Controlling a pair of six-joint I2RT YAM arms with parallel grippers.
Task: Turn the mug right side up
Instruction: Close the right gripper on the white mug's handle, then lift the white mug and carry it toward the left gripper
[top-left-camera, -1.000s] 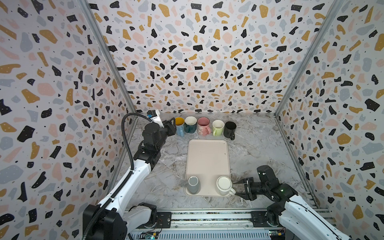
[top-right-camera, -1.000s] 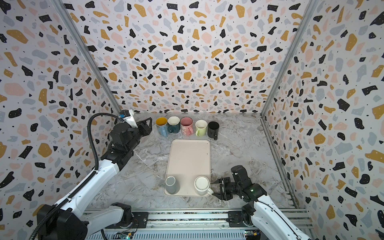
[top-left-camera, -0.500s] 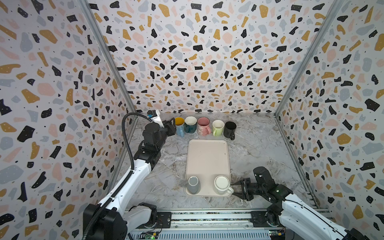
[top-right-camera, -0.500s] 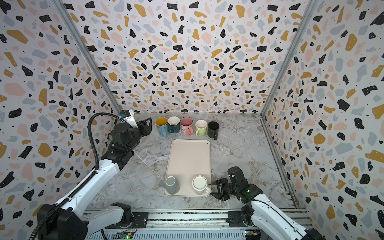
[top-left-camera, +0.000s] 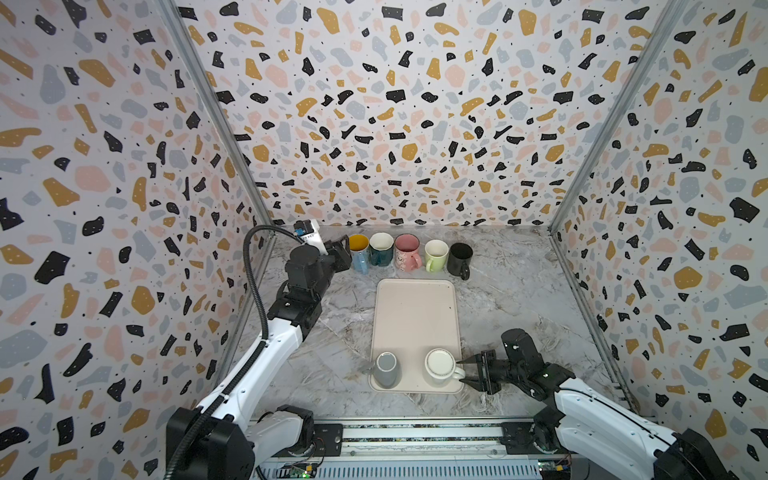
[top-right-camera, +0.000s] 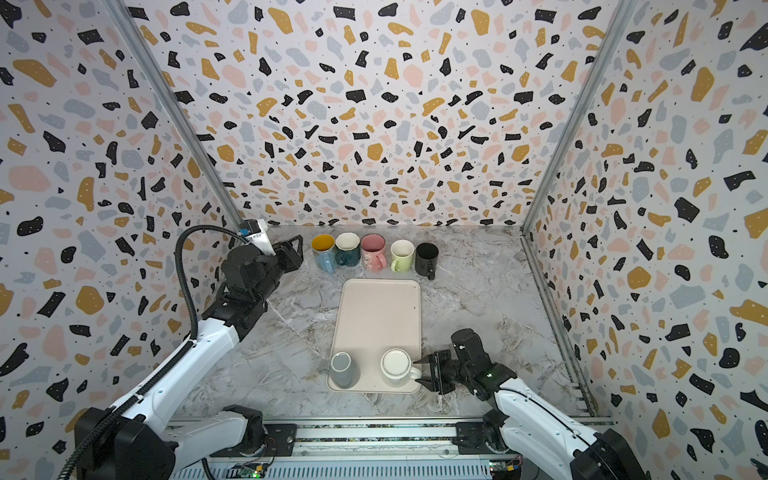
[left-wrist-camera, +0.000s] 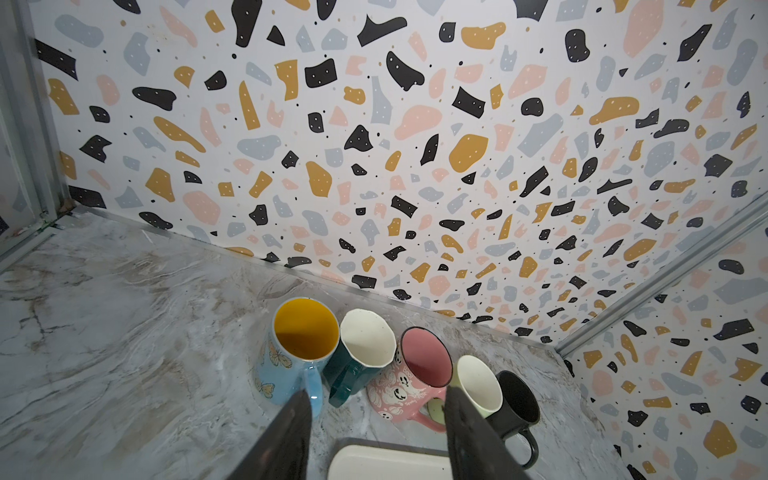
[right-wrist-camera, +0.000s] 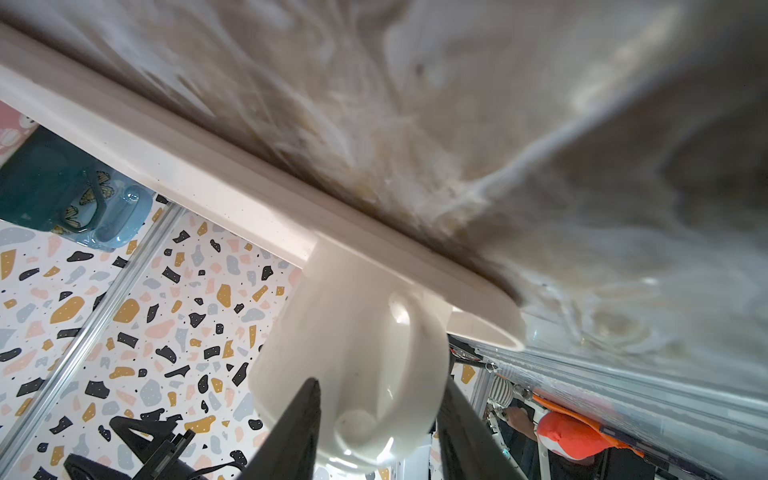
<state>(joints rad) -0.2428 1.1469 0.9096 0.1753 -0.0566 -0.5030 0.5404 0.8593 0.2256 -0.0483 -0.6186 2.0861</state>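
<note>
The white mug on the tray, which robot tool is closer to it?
Right. The right tool sits beside the white mug, around its handle. The left tool is far off, by the row of mugs.

Marble tbl (top-left-camera: 519, 299): tray (top-left-camera: 415, 316), 7 mugs (top-left-camera: 409, 251)

No readable words, numbers or brands anywhere. The pink mug (left-wrist-camera: 409, 384) carries printed faces and perhaps a line of lettering near its base, too small and blurred to read.
</note>
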